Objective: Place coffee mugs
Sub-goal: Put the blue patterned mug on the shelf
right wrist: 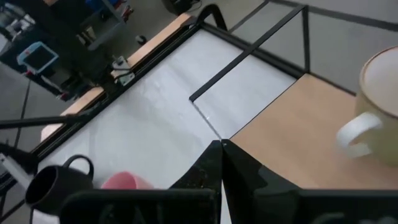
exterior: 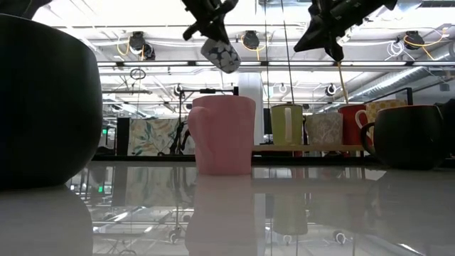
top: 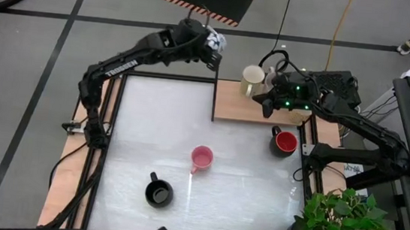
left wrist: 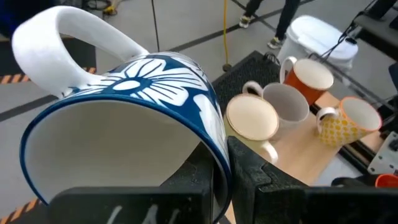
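Note:
My left gripper (top: 210, 49) is raised above the table's far edge and is shut on a blue mug with white flower marks (left wrist: 149, 87). In the low view this mug (exterior: 220, 55) hangs tilted, high above the table. My right gripper (right wrist: 221, 148) is shut and empty, hovering over the near left corner of the wooden board (top: 228, 106). A cream mug (top: 252, 79), a grey mug (left wrist: 287, 102), a red mug (left wrist: 309, 78) and a yellow-patterned mug (left wrist: 348, 122) stand on the board. On the white table stand a pink mug (top: 201, 158), a black mug (top: 158, 193) and a dark mug with a red inside (top: 284, 141). My left gripper pinches the flower mug's wall at the rim (left wrist: 214, 146), one finger (left wrist: 202, 183) inside the mug and one (left wrist: 258, 180) outside. The mug is lifted clear and tipped on its side. Its handle (left wrist: 74, 37) is on the side away from the fingers.
A potted plant (top: 342, 222) stands at the table's near right corner. A black frame rail (right wrist: 249, 53) edges the white surface (top: 144, 124), which has open room on its left half. Cables and a dark device (top: 336, 82) lie beyond the board's right end.

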Robot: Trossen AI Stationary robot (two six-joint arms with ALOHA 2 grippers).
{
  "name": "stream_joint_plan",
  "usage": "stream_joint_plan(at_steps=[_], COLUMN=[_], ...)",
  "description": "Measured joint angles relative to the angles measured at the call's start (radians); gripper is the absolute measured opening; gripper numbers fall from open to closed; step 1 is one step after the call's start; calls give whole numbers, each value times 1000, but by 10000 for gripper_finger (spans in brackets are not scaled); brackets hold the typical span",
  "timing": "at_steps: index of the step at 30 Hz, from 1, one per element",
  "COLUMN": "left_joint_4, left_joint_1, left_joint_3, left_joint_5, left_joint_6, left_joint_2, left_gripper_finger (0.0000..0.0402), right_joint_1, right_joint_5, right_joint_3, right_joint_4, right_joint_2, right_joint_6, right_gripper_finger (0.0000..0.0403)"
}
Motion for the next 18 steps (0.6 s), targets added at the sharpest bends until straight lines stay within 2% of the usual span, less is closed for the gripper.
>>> stream_joint_plan(at_steps=[6, 15, 18], left_joint_4=[4, 13, 13], left_joint_1=[-28, -73, -80], left_joint_3=[0, 0, 0], left_joint_5=[21, 27, 70], left_joint_6=[16, 121, 109], left_joint_2=[44, 122, 145], left_gripper_finger=[22, 22, 22], right_joint_1=[35, 43, 43], right_joint_5=[0, 1, 1], right_joint_3=[0, 0, 0], right_joint_4=[-12, -28, -45], right_joint_2=[0, 0, 0], right_joint_6=[-6, -19, -23], right_gripper_finger=[0, 0, 0])
